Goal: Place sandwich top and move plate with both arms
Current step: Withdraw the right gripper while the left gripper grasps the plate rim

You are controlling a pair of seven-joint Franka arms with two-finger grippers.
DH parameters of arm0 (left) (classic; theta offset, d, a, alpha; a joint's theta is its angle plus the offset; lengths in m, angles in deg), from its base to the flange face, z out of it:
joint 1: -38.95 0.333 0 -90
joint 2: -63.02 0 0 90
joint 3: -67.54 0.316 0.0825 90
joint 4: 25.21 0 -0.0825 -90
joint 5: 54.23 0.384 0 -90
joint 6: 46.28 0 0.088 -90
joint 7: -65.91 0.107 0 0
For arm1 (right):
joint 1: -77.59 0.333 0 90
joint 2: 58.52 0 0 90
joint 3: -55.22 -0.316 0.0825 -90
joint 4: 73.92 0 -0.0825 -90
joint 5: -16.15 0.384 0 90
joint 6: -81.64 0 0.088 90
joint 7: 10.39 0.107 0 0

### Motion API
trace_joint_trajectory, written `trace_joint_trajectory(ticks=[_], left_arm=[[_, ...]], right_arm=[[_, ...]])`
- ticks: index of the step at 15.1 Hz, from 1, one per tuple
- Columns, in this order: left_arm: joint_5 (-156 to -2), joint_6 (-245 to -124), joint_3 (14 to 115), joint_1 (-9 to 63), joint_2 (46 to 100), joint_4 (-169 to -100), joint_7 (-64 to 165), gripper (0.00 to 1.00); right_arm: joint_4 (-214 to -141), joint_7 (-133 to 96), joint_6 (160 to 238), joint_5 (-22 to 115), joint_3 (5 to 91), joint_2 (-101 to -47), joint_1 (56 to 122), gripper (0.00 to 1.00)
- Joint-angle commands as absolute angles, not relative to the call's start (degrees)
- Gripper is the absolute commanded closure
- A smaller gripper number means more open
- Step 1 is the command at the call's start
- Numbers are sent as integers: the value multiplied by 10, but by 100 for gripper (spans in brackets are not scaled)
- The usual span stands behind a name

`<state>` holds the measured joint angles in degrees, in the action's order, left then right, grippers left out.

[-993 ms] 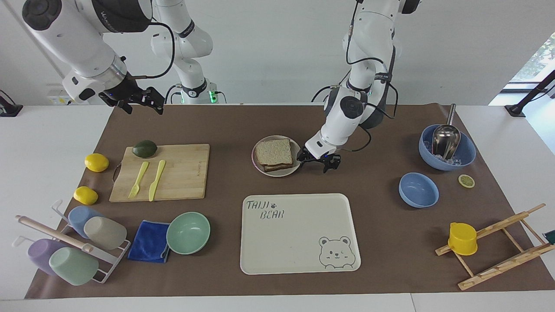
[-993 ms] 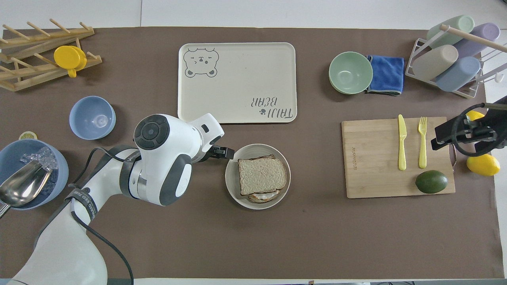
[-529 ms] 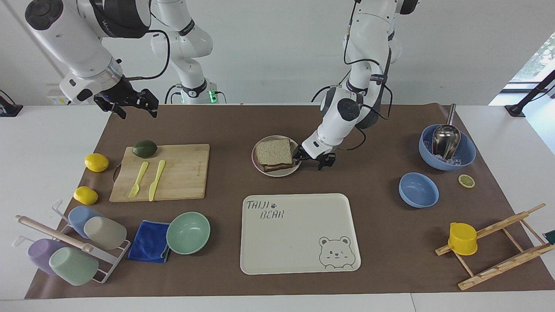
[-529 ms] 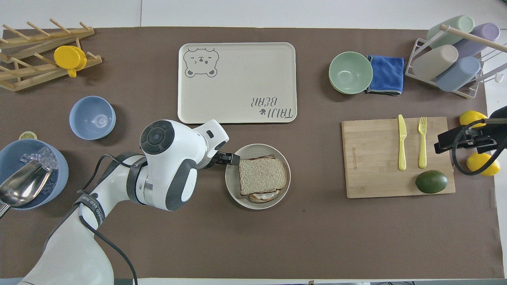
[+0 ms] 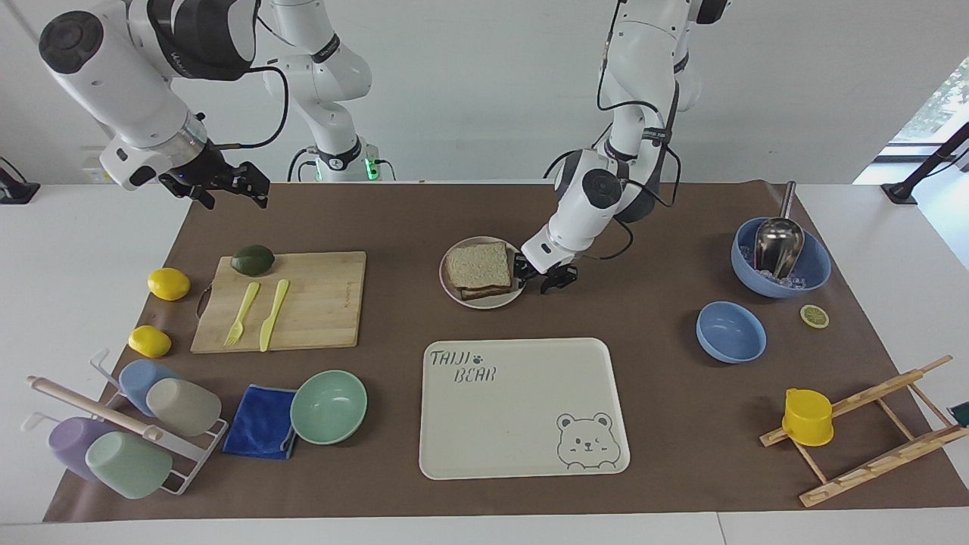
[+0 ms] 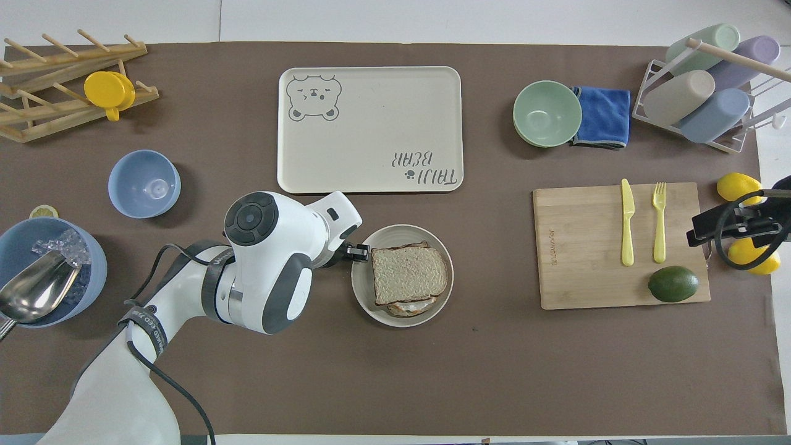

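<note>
The sandwich top (image 5: 477,263) lies flat on a lower bread slice on the small round plate (image 5: 453,290), in the middle of the mat; it also shows in the overhead view (image 6: 409,274) on the plate (image 6: 401,316). My left gripper (image 5: 540,275) is low at the plate's rim on the side toward the left arm's end, and it looks open with one finger at the rim (image 6: 359,252). My right gripper (image 5: 235,197) is open and empty, raised over the mat's edge near the cutting board's corner (image 6: 701,230).
The cream bear tray (image 5: 522,454) lies beside the plate, farther from the robots. A cutting board (image 5: 318,303) holds an avocado, fork and knife, with two lemons (image 5: 168,284) by it. A mint bowl (image 5: 328,406), blue bowls (image 5: 730,331) and racks stand around the mat.
My left gripper has slid in from beside the plate to its rim. My right gripper has drawn back toward the right arm's end of the table.
</note>
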<state>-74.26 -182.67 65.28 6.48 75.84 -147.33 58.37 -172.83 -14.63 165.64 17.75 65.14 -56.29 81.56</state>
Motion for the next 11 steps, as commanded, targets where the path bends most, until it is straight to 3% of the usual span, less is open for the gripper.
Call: trace_joint_trajectory(ticks=[1, 11], left_arm=[[-752, -1821, 661, 49, 736, -1495, 568, 100], [-758, -1765, 662, 80, 717, -1475, 569, 100]], right_arm=[[-1681, -165, 1622, 181, 650, -570, 811, 0], [-1642, -146, 1613, 179, 647, -568, 817, 0]])
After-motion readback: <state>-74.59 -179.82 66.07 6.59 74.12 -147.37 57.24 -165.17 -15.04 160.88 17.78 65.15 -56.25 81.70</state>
